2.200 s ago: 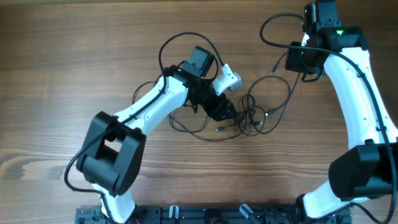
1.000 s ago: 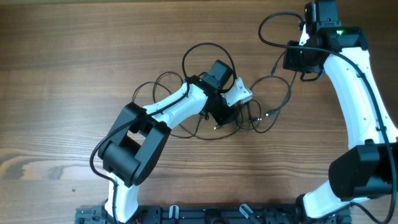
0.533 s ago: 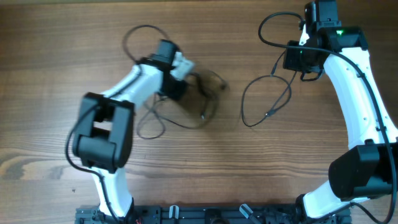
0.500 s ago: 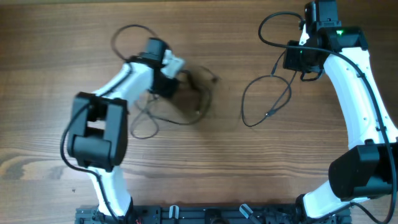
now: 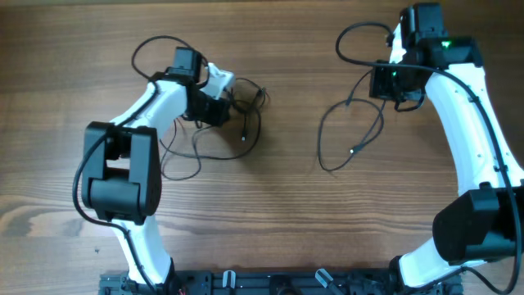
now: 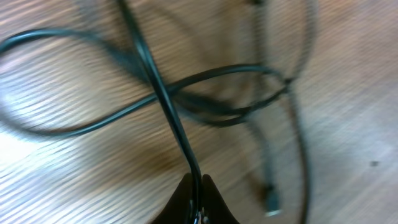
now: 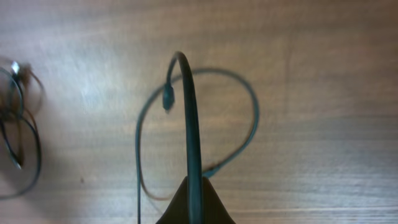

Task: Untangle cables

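worktop (image 5: 270, 238): wood, fine straight grain, smooth, soft satin sheen | cables (image 6: 163, 99): thin black plastic sheath, smooth, faintly glossy | arm shells (image 5: 467, 139): white glossy plastic, joints matt black | left end effector (image 6: 196, 191), right end effector (image 7: 194, 193): black, matt

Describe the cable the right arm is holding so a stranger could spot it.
On the wooden table's right half, find the right end effector. Shut in it is the cable: one open loop of thin black wire, unlike the knotted bundle at the left end effector.
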Robot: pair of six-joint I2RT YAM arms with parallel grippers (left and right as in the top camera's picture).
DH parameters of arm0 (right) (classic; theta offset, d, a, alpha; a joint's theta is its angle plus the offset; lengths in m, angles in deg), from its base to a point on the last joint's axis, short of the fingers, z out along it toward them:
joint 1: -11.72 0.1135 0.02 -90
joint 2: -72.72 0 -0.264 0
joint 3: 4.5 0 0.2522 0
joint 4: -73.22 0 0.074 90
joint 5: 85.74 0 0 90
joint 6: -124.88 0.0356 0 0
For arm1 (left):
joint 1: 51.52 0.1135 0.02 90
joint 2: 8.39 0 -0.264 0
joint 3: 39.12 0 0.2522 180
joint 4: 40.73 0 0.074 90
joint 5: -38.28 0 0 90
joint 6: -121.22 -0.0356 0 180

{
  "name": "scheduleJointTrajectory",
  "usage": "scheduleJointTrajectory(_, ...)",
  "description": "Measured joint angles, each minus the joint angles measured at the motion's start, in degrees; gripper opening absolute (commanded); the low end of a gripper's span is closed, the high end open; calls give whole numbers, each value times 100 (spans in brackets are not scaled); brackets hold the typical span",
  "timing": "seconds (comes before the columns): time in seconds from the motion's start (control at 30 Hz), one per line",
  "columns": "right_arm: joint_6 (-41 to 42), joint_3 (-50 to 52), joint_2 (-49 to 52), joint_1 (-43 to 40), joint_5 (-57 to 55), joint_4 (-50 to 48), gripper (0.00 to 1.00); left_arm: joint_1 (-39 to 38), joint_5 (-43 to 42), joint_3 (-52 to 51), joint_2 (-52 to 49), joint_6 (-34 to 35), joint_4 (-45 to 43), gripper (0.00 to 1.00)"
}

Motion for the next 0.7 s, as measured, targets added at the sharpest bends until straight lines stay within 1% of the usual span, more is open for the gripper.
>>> scheduleJointTrajectory(0.07, -68, 382, 0, 122, 63, -70, 5, -173, -160, 0, 0, 0, -26, 6)
scheduleJointTrajectory(0.1, -96, 575, 0, 179, 125, -181, 5, -236, -245, 0, 0, 2, -35, 8)
scheduleJointTrajectory(0.17, -240, 975, 9, 278, 426, -579, 5, -297, -343, 0, 0, 59, -76, 11)
scheduleJointTrajectory(0.23, -361, 1292, 13, 356, 721, -1005, 9, -310, -407, 0, 35, 103, -81, 15)
scheduleJointTrajectory(0.27, -420, 1539, 13, 424, 885, -1368, 13, -310, -413, 0, 59, 125, -81, 17)
scheduleJointTrajectory(0.3, -439, 1644, 20, 459, 940, -1421, 14, -310, -413, 0, 203, 133, -81, 18)
scheduleJointTrajectory(0.4, -496, 1989, 20, 616, 1054, -1746, 18, -310, -415, -2, 695, 153, -87, 18)
scheduleJointTrajectory(0.47, -498, 2184, 20, 756, 1080, -1838, 24, -310, -437, 0, 1165, 153, -116, 18)
scheduleJointTrajectory(0.57, -472, 2376, 20, 1014, 1115, -1899, 28, -310, -457, 0, 1554, 151, -120, 19)
scheduleJointTrajectory(0.7, -114, 2470, 20, 1344, 999, -1895, 29, -310, -457, 0, 1775, 153, -118, 19)
